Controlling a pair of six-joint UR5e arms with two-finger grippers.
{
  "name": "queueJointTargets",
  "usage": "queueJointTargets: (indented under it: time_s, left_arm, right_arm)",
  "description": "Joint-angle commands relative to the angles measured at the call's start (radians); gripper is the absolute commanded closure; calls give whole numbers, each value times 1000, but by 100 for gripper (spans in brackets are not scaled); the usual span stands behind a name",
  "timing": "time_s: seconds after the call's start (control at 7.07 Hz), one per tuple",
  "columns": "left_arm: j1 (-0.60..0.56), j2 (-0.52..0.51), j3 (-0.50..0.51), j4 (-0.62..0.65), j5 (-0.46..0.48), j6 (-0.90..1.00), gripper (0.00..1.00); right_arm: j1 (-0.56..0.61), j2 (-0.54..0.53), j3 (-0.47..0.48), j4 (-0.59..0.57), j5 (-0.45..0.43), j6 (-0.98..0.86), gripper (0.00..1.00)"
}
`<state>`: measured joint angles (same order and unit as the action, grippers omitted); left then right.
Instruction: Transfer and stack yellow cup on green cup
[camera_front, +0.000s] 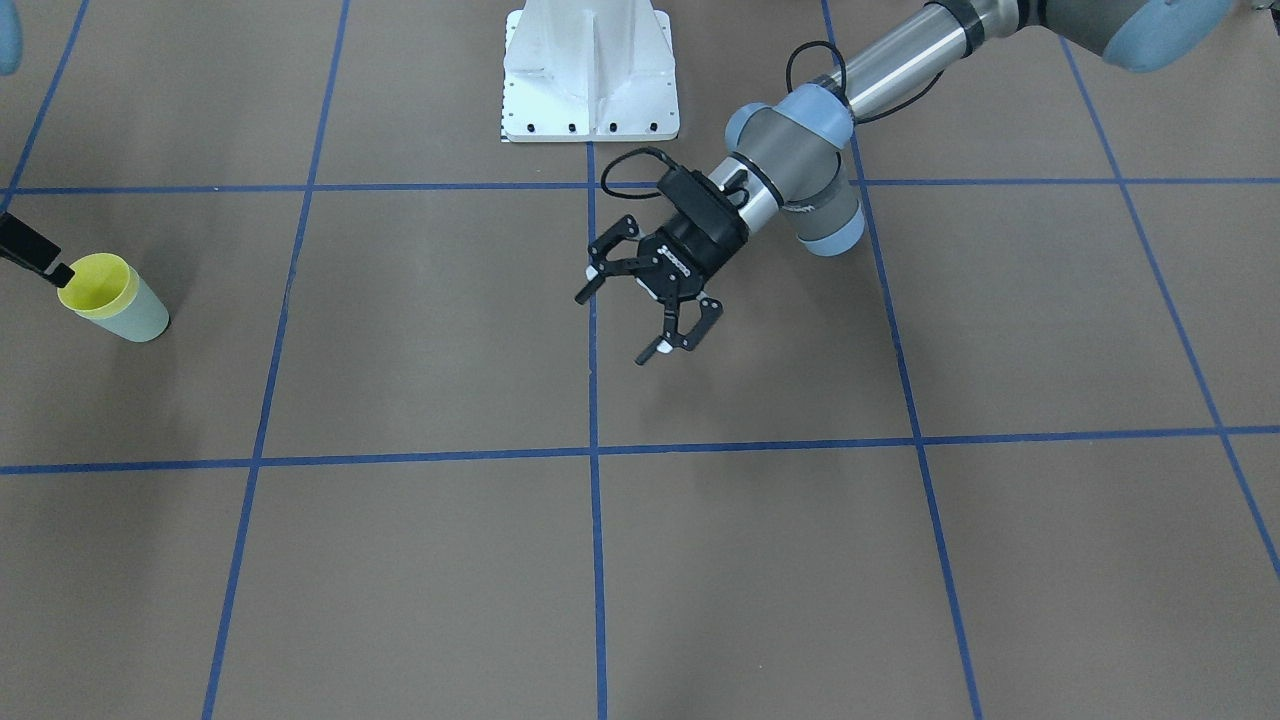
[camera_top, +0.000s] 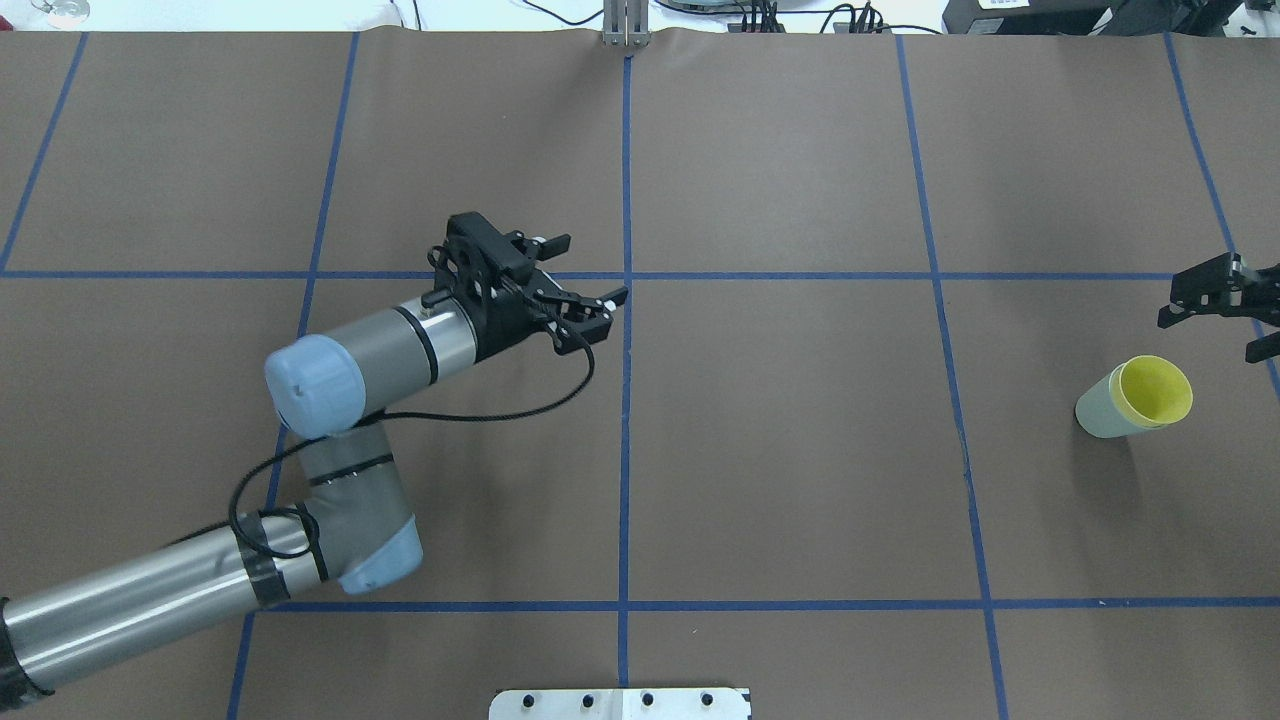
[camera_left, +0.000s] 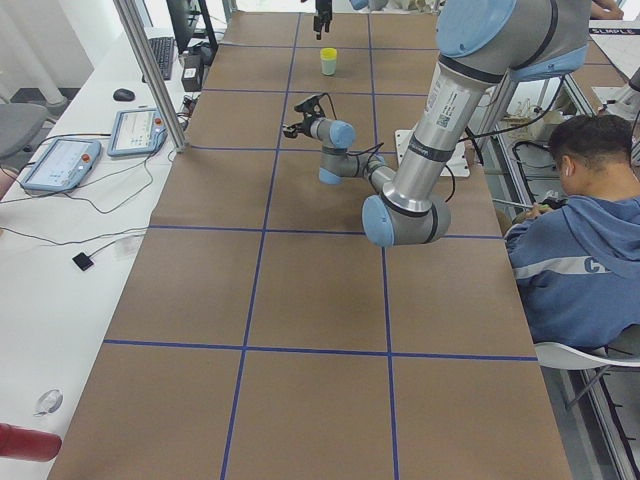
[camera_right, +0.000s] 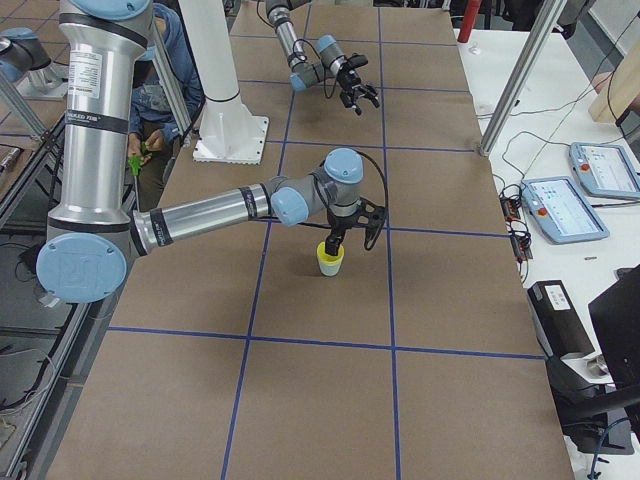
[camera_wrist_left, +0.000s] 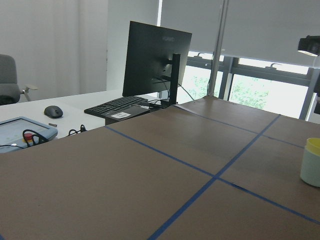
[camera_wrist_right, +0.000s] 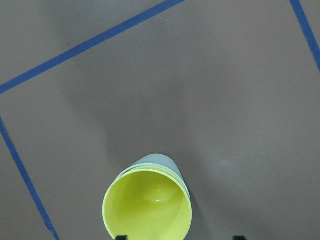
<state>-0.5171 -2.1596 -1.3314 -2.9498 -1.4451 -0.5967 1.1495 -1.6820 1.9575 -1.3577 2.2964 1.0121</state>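
The yellow cup (camera_front: 95, 283) sits nested inside the green cup (camera_front: 143, 318), upright near the table's end on my right side. Both show in the overhead view, the yellow cup (camera_top: 1156, 390) inside the green cup (camera_top: 1096, 410). In the right wrist view the yellow cup (camera_wrist_right: 147, 210) is straight below, with the green cup's rim (camera_wrist_right: 152, 161) just behind it. My right gripper (camera_top: 1210, 335) is open and empty, above and beside the stack without touching it. My left gripper (camera_front: 613, 328) is open and empty, above the table's middle, far from the cups.
The robot's white base plate (camera_front: 590, 75) stands at the table's middle on the robot's side. Blue tape lines cross the brown table (camera_top: 800, 450). A monitor (camera_wrist_left: 157, 60) and keyboard (camera_wrist_left: 117, 105) stand on a desk beyond the table's edge.
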Motion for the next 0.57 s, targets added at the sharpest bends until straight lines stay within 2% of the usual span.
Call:
queueJointTargets:
  time_s: [0.0,0.14,0.42]
  left_arm:
    - [-188,39,-6,229,-340,-156,0]
    - [-281,55,-6,315,-504,-167,0]
    - [-520,131,-5,489,-894,-161,0]
  right_arm:
    - [-1,33,-3,0,-38,-4,0]
    - [1,47,-5,-1,-67,-6,0]
    - [-1,57,-6,-3,-68,-9,0]
